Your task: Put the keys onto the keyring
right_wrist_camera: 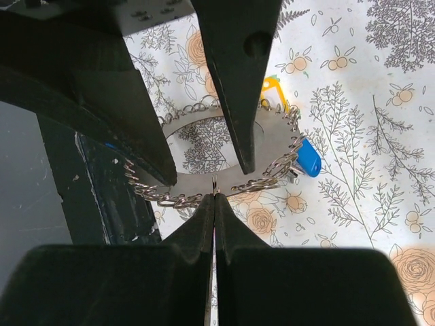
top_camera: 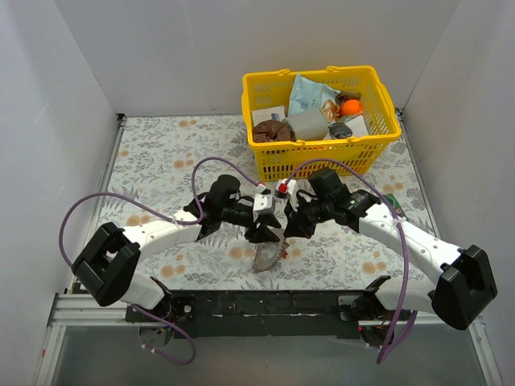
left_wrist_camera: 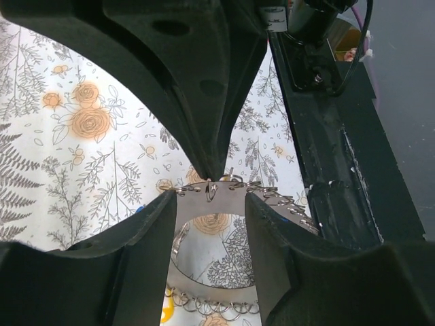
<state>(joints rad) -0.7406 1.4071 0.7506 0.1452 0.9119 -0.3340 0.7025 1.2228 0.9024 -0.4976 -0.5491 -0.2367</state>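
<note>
Grippers of both arms meet over the near centre of the floral table [top_camera: 161, 161], and the keyring [right_wrist_camera: 275, 146] sits just at 6 o'clock of them in the top view. The jaws of the right gripper [right_wrist_camera: 214, 198] are pressed fully together on the ring's outer rim, at its 6 o'clock edge in the right wrist view. Whether they pinch the flat band itself or only one of the small wire loops fringing it is hard to tell. The left gripper [left_wrist_camera: 211, 204] has its fingers [right_wrist_camera: 238, 88] partly open and straddles the ring, one tip over the open centre and the other across the band at 9 o'clock. A blue-headed key [right_wrist_camera: 309, 161] lies at 3 o'clock of the ring, against its rim. A yellow-headed key [right_wrist_camera: 275, 89] lies at 1 o'clock, mostly hidden. A yellow basket [top_camera: 318, 157] of assorted items stands at 12 o'clock, beyond the grippers.
</note>
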